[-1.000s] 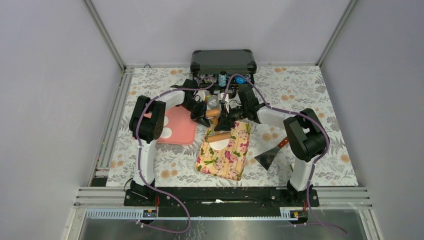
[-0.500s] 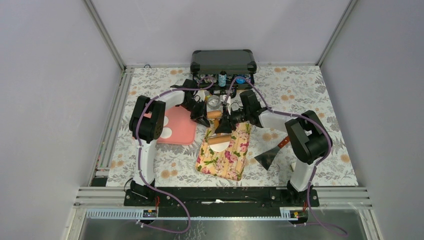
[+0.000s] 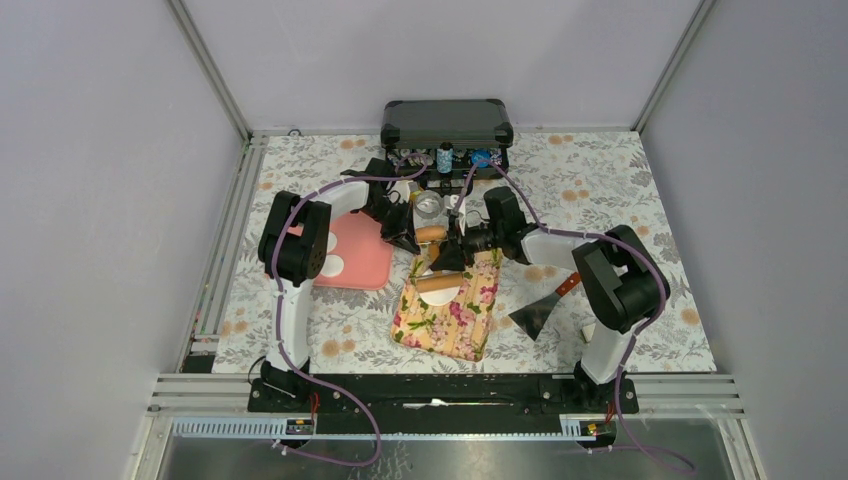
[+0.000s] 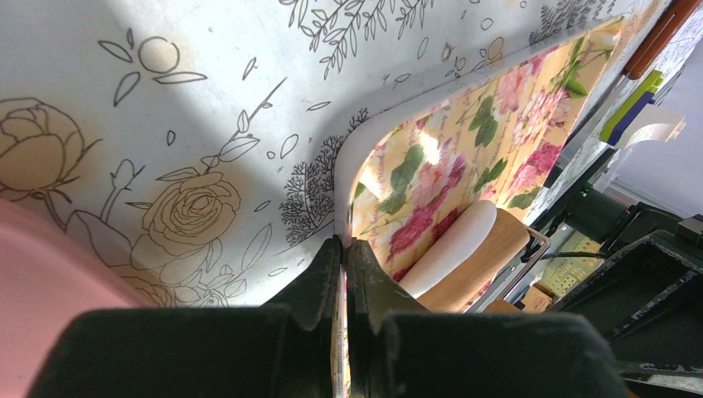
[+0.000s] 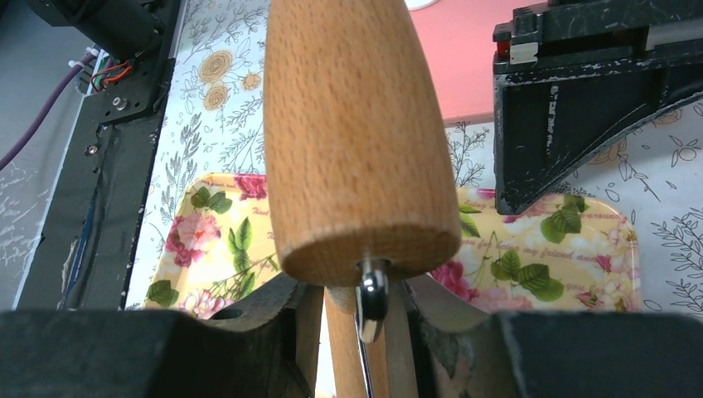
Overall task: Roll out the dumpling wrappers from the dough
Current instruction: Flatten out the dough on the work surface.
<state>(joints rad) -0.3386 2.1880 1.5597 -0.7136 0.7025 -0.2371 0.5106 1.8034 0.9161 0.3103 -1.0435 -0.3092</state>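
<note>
With the left fingers point(image 4: 319, 286) pinched shut on the rim of the floral board point(image 4: 464, 141), the right fingers point(image 5: 435, 319), clamped on the rolling pin point(image 5: 356, 141), should press evenly across the wrapper point(image 4: 452, 249).

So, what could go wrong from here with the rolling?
1. The left gripper pinches only the thin rim of the tray at one corner. A hard push could pull the tray free or swing it.
2. The wrapper lies against the roller, so it may stick and lift.
3. The right gripper works close to the left one, so they might touch.
</note>
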